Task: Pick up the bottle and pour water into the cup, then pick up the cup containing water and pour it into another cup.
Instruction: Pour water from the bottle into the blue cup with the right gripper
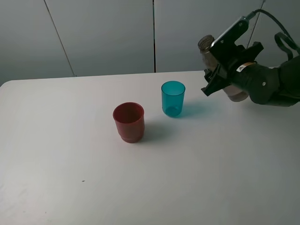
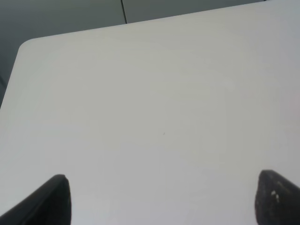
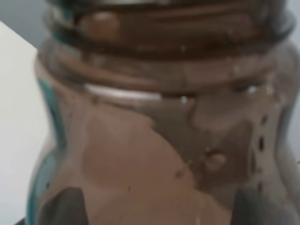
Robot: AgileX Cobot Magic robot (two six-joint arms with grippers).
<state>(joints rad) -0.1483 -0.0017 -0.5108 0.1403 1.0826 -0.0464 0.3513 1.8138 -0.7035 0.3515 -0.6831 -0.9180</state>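
Observation:
My right gripper (image 1: 216, 77) is shut on the bottle (image 1: 205, 47), a smoky grey-brown one, at the right of the table. The bottle leans with its neck up and toward the left, to the right of the cup and higher than its rim. In the right wrist view the bottle (image 3: 154, 140) fills the picture between the fingers of the right gripper (image 3: 161, 208). The cup (image 1: 173, 98), teal-blue, stands upright near the table's middle. Another cup (image 1: 128, 122), red and wider, stands upright to its front left. My left gripper (image 2: 164, 199) is open over bare table.
The white table (image 1: 70, 154) has a rounded far-left corner (image 2: 28, 44) and grey wall panels behind it. A cable runs from the right arm (image 1: 272, 84) at the far right.

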